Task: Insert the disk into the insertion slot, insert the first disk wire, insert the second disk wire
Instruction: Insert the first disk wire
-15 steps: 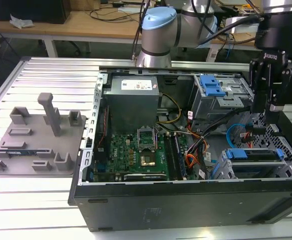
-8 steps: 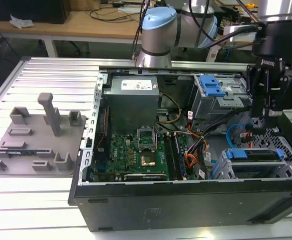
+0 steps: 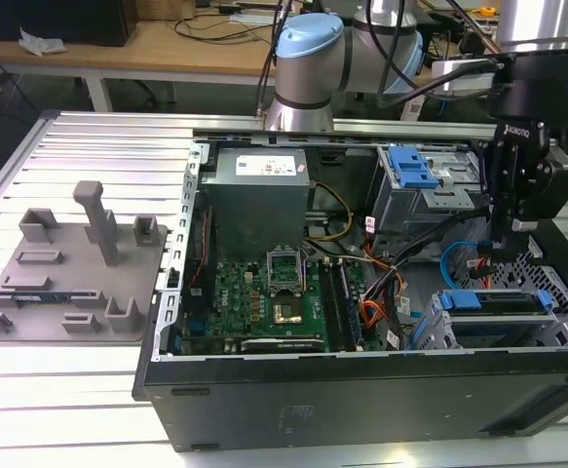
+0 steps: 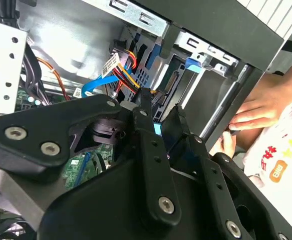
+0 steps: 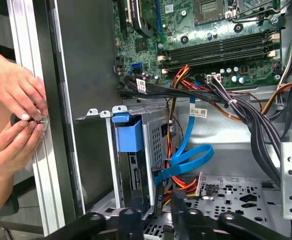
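Observation:
The disk (image 3: 498, 301) in its blue carrier sits inside the insertion slot (image 3: 437, 330), the perforated metal cage at the case's front corner on the exterior view's right. In the first wrist view the carrier's blue tab (image 5: 127, 133) sticks out of the cage (image 5: 158, 142). A blue flat wire (image 5: 186, 159) loops beside the cage, and its dark end runs down between my fingers. My gripper (image 3: 499, 252) (image 5: 158, 214) (image 4: 161, 109) hangs just behind the cage, open around that wire end. A bundle of red, yellow and black wires (image 5: 178, 187) lies under the blue one.
A person's hands (image 5: 18, 117) (image 4: 256, 114) rest on the table rail just outside the case wall next to the cage. A taller grey bay with a blue latch (image 3: 412, 171) stands behind, with the motherboard (image 3: 274, 292) in the middle. A grey fixture plate (image 3: 64, 278) lies on the exterior view's left.

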You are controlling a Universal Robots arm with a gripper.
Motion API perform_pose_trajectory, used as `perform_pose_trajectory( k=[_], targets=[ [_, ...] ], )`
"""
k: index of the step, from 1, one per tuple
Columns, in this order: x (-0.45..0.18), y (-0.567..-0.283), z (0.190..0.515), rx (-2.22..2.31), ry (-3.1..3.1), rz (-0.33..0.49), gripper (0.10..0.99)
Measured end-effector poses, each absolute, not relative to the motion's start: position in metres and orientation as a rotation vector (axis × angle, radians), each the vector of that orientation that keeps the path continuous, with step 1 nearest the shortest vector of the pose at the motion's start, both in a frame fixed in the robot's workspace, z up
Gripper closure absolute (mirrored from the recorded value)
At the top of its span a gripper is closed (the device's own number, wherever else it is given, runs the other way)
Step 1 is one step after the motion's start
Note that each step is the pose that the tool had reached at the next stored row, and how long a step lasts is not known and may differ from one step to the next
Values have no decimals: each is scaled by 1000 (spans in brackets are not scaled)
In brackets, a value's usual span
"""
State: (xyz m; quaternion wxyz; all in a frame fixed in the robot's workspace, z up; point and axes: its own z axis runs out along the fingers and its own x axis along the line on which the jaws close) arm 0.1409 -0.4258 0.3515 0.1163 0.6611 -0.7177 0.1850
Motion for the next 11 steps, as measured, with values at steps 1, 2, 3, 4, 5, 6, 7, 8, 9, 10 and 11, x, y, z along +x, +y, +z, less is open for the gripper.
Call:
perform_pose_trajectory(
  k=[1, 2, 3, 4, 5, 6, 7, 8, 9, 10, 11],
  targets=[
    [141, -426, 351, 1935, -2101, 543, 737],
    [141, -426, 351, 1935, -2100, 543, 737],
    [141, -426, 350, 1935, -2100, 543, 737],
    [141, -426, 349, 1935, -2100, 544, 737],
    [141, -426, 349, 1935, -2100, 544, 737],
    [141, -426, 348, 1935, -2100, 544, 737],
    [141, -426, 348, 1935, -2100, 544, 737],
    [142, -426, 347, 1934, -2099, 545, 737],
    [142, -426, 347, 1934, -2099, 545, 737],
    [142, -426, 347, 1934, -2098, 546, 737],
    [143, -426, 346, 1934, -2097, 547, 737]
  ],
)
